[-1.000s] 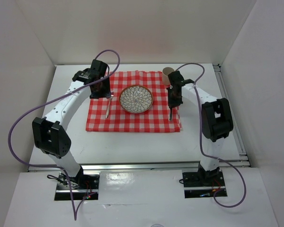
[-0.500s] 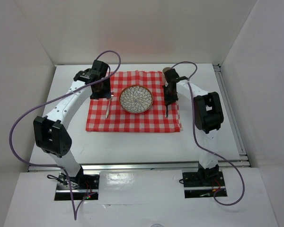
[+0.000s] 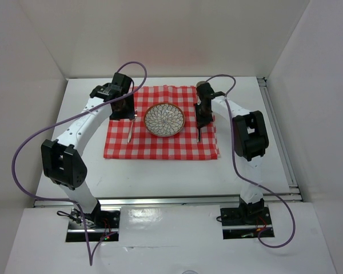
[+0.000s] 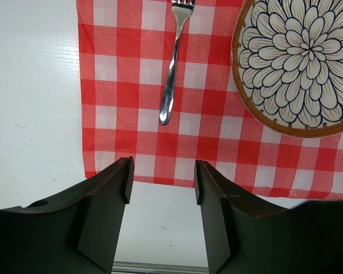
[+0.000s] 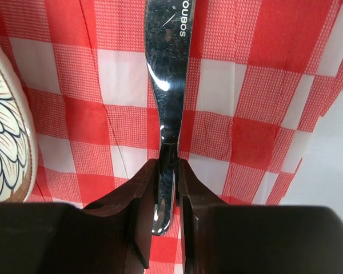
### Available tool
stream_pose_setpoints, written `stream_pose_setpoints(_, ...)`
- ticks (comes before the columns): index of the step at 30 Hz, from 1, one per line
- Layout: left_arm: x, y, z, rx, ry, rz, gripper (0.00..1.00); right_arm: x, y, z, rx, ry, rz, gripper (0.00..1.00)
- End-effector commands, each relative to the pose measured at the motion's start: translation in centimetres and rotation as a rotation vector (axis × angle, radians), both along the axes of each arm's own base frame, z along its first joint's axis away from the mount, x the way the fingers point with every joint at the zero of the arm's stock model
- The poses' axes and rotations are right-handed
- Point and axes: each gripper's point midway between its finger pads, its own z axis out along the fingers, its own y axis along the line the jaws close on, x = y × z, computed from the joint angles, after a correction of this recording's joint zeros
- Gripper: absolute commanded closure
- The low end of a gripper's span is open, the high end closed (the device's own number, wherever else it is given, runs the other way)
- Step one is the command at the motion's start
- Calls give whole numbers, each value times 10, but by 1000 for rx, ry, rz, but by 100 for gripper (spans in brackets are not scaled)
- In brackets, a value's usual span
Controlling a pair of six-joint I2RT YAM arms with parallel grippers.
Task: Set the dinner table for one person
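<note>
surface: white dinner table (image 3: 160,171) inside white walls, with a silver rail along its near edge.
cloth: red-and-white checked cloth (image 3: 160,145) lies flat in the middle of the table.
plate: we see a flower-patterned plate (image 3: 164,119) resting on the cloth, about centre.
fork: fork (image 4: 171,74) lies on the cloth just left of the plate, clear of the plate and the fingers.
left gripper: left gripper (image 4: 163,174) is spread and holds nothing, above the cloth's left side by the fork's tines.
right gripper: right gripper (image 5: 168,171) pinches the knife (image 5: 167,68) by its handle, blade over the cloth right of the plate.
contact: we cannot tell whether the blade touches the cloth.
</note>
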Motion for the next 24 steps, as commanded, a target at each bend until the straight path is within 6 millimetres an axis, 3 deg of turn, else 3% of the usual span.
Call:
stream_pose_setpoints(1, 5, -3, 12, -8, -39, -3, 37, 3, 7, 25, 26, -26, -24, 98)
stream_pose_setpoints(5, 3, -2, 12, -8, -39, -3, 37, -1, 6, 21, 28, -18, -34, 91)
stream_pose_setpoints(10, 2, -1, 19, -14, -56, -3, 37, -2, 9, 21, 22, -21, -38, 67)
stream_pose_setpoints(13, -2, -1, 22, -19, -57, 5, 37, 1, 13, 37, 23, -49, -33, 49)
stream_pose_setpoints(18, -4, 0, 33, -32, -80, 14, 37, -4, 8, 87, 14, -119, -52, 30)
stream_pose_setpoints(20, -6, 0, 41, -42, -93, 21, 37, -8, 1, 125, 21, -197, -79, 23)
stream_pose_setpoints(21, -10, 1, 51, -51, -119, 21, 37, -19, -4, 129, 19, -194, -97, 11)
stream_pose_setpoints(22, -11, 1, 55, -60, -131, 28, 37, -29, -9, 160, 43, -259, -113, 5)
stream_pose_setpoints(23, -10, 1, 62, -69, -157, 28, 37, -33, -15, 172, 46, -298, -154, 0)
stream_pose_setpoints(24, -13, 0, 72, -89, -186, 21, 37, -46, -23, 166, 33, -293, -183, 0)
